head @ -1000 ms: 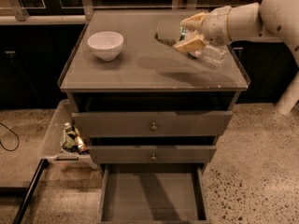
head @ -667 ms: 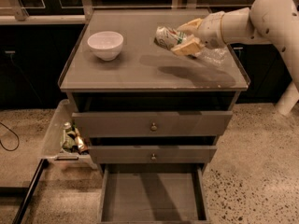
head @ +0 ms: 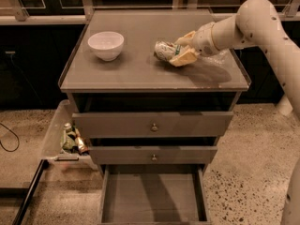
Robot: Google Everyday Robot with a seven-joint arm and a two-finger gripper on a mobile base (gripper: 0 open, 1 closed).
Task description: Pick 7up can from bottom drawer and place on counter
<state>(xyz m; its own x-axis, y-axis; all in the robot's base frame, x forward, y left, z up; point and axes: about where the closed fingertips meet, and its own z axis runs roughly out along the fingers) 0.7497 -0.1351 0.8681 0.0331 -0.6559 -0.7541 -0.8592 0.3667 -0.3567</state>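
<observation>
We see the white arm (head: 255, 20) reach in from the right. It bends like an elbow and points to the left over the counter (head: 136, 74). At its end, the gripper (head: 180, 48) is closed on the 7up can (head: 164, 50), with one tan finger above it and one below. The can lies on its side, low over the middle of the counter. We cannot tell if it touches the top. A white bowl (head: 106, 45) sits well apart on the left. Down below, the bottom drawer (head: 152, 196) is pulled out.

Speckled terrazzo floor (head: 253, 172), dark low cabinets (head: 33, 62) behind
</observation>
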